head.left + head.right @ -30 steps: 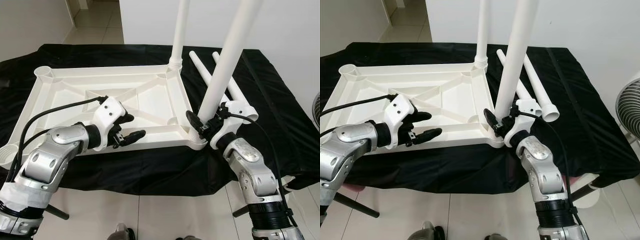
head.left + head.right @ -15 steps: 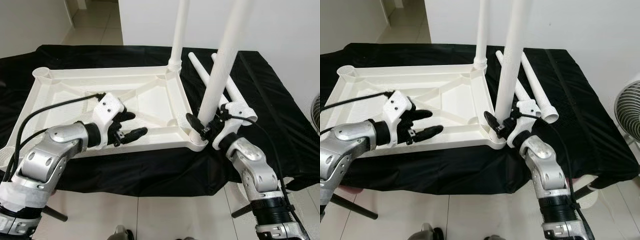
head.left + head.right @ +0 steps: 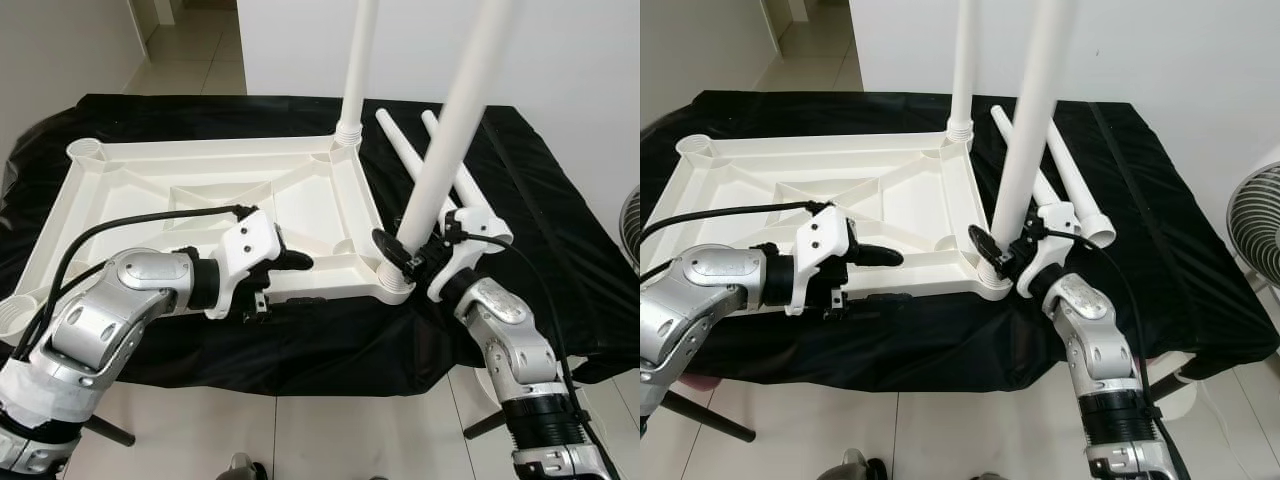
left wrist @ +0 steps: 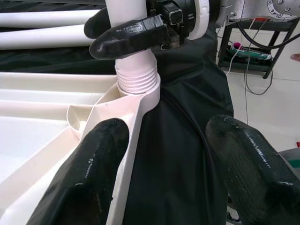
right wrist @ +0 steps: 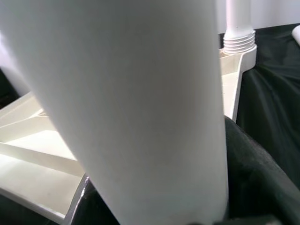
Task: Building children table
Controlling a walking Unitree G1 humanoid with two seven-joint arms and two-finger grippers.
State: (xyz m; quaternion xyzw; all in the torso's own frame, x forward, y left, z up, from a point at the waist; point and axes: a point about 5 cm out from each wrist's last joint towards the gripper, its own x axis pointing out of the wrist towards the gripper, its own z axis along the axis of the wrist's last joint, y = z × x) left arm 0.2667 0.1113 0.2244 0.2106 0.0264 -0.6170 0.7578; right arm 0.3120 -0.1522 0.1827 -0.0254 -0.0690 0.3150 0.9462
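The upturned white tabletop (image 3: pixel 210 195) lay on the black-draped table (image 3: pixel 540 210) with two legs standing — my right pincer (image 3: pixel 405 262) gripped the near leg (image 3: pixel 450 130) at its corner socket. My left pincer (image 3: pixel 275 278) straddled the near rim, fingers apart, holding nothing. Two legs (image 3: pixel 1065 175) lay loose beside it — both standing legs ran out of frame.

Left gripper (image 4: pixel 161 173) open astride the tabletop's edge (image 4: pixel 129 140); right gripper (image 4: pixel 133 30) clasps the socketed leg (image 4: pixel 136 75).

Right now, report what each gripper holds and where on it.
The right gripper clamps the near table leg low down, just above its socket. The left gripper is open, straddling the tabletop front rim, holding nothing.
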